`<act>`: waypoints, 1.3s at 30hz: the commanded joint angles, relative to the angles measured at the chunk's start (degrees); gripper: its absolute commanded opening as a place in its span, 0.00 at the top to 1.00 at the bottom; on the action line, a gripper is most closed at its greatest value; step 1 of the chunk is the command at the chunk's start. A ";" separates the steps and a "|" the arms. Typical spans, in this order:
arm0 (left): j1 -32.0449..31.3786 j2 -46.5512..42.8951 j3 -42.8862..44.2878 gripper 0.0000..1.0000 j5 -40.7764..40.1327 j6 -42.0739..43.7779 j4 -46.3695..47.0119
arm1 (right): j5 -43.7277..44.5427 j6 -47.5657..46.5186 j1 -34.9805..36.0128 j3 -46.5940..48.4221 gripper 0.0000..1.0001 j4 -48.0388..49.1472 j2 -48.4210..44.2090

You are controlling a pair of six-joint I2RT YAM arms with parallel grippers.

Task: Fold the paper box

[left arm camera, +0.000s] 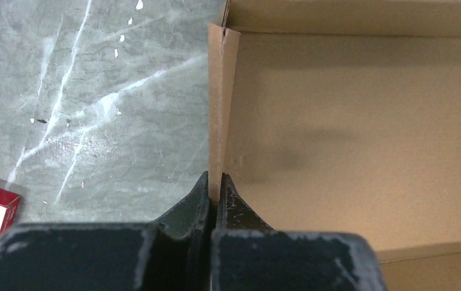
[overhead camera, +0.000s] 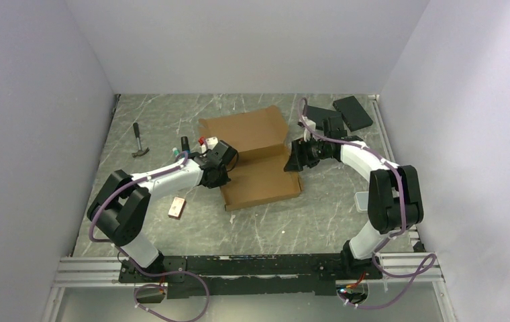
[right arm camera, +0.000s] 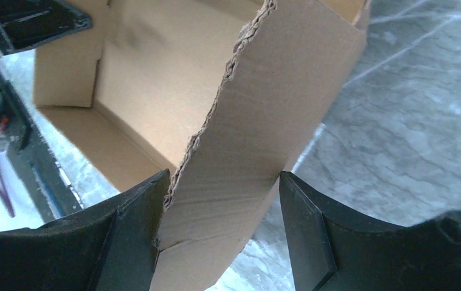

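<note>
Grey marbled table [overhead camera: 172, 121] carries the paper box [overhead camera: 256, 161] at its middle. On the box's left wall the left gripper [left arm camera: 215, 182] is clenched tight; at the right side the right gripper [right arm camera: 225, 182] stands released, a raised flap between its spread jaws.

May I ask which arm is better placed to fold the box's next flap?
Right, probably: the right gripper is open around a raised flap of the box, while the left gripper is shut on the opposite wall.
</note>
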 commanded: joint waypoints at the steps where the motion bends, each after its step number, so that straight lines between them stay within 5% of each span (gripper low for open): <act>1: -0.39 -0.69 0.35 1.00 -1.38 0.28 2.09 | -9.27 1.09 -1.10 1.94 0.30 -0.41 1.92; 16: -0.39 -1.16 -0.78 1.00 -1.56 -0.07 2.22 | -20.46 6.93 -4.11 0.97 0.08 2.15 6.10; 20: -0.39 -1.19 -0.89 1.00 -1.52 -0.07 2.25 | -21.29 10.75 -5.14 0.42 0.11 3.77 8.28; 28: -0.38 -0.91 -0.97 1.00 -1.37 0.02 2.57 | -15.18 11.50 -5.52 -0.03 0.36 4.34 9.53; 39: -0.39 -0.89 -0.48 1.00 -0.63 0.24 2.57 | -4.16 7.97 -3.67 1.19 0.33 1.82 8.90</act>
